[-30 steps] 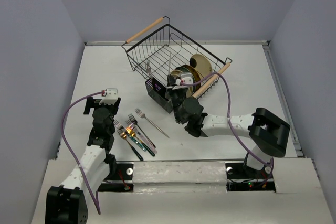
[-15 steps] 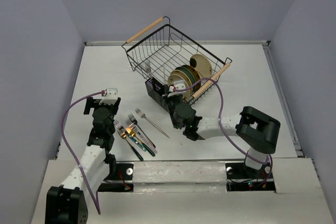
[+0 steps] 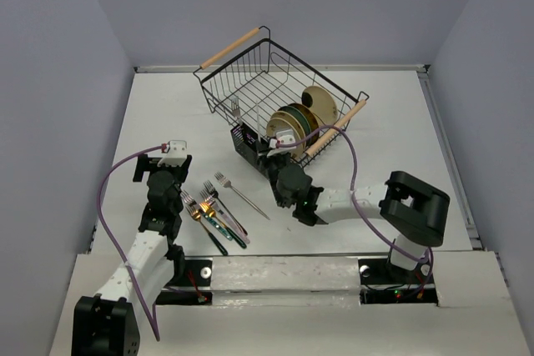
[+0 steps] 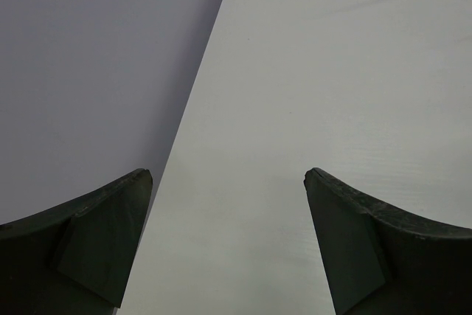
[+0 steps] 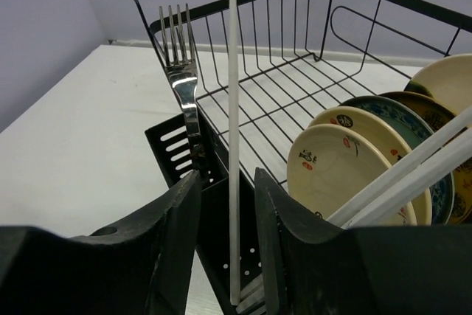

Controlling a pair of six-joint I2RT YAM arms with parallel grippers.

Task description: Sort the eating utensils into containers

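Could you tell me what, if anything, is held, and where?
Nothing: the left gripper is empty; the right gripper stands open around a slim upright white rod.

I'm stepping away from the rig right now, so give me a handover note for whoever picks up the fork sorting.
Left hand: open, empty, over the table.
Right hand: open at the caddy; a white stick stands between its fingers, not gripped.
Done: one fork and the stick stand in the caddy.
To do: several forks lie on the table by the left arm.
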